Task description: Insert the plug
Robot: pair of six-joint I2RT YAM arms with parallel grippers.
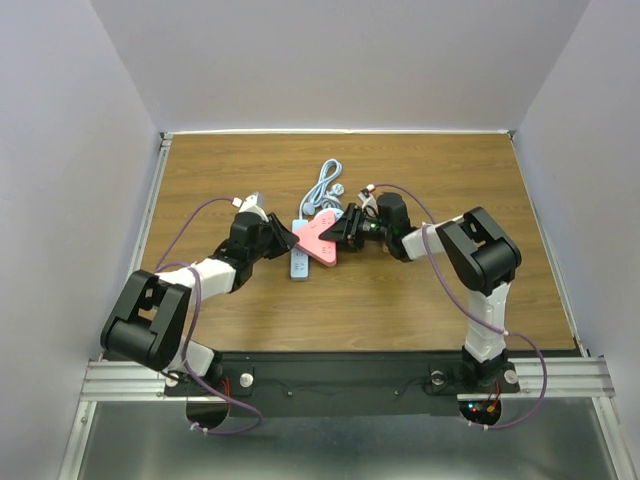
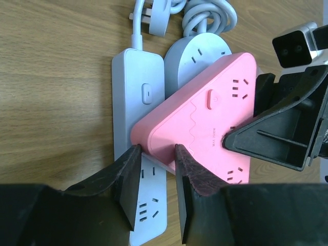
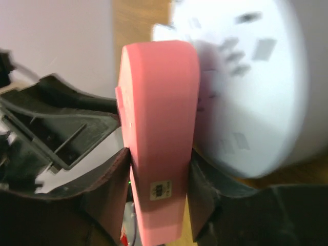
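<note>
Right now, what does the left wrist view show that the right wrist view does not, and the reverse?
Only the left wrist view shows the pink strip from above, with its sockets and button, the long white strip partly under it, and the loose plug with its coiled cable.

Only the right wrist view shows the pink strip edge-on with a small sticker, pinched by the right gripper.

Both show the pink strip, the round white unit (blurred in the right wrist view), and the opposite gripper. The left gripper brackets one corner.
</note>
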